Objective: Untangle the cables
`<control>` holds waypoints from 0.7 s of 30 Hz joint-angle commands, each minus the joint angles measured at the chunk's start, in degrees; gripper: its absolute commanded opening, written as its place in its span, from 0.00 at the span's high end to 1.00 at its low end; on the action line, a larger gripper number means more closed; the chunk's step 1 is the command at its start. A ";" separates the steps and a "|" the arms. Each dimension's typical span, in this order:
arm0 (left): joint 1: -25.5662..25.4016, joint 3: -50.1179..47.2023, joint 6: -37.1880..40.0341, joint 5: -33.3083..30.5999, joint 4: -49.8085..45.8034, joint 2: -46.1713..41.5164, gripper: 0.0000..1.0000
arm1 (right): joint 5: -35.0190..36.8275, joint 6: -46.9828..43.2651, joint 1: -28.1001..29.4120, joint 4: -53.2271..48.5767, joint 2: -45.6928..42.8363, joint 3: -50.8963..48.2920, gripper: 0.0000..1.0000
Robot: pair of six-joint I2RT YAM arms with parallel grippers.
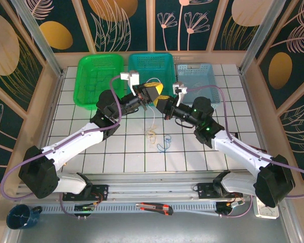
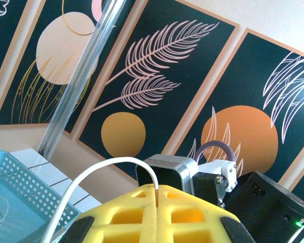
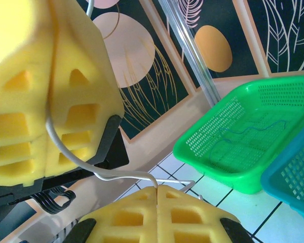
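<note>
Held in the air above the middle of the white-tiled worktop (image 1: pixel 91 152), a thin white cable (image 2: pixel 116 159) arcs between both arms. Its tail appears to trail down toward a small tan tangle (image 1: pixel 152 133) and a blue wire loop (image 1: pixel 163 145), which lie just beside each other on the tiles. Your left arm's yellow foam fingers (image 2: pixel 157 202) are pinched tight on the white cable, and the right arm's yellow foam fingers (image 3: pixel 157 202) clamp it close by. The step looks like pulling one strand free. Next you would likely ease the arms apart slowly and watch whether the tan tangle lifts too. Another blue wire (image 3: pixel 243 132) lies in the green plastic basket (image 1: pixel 102 56) at the far left corner.
</note>
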 commanded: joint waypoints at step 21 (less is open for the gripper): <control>-0.18 2.31 -1.46 1.67 1.77 0.64 1.00 | 1.56 0.47 0.39 5.12 0.11 -0.34 1.00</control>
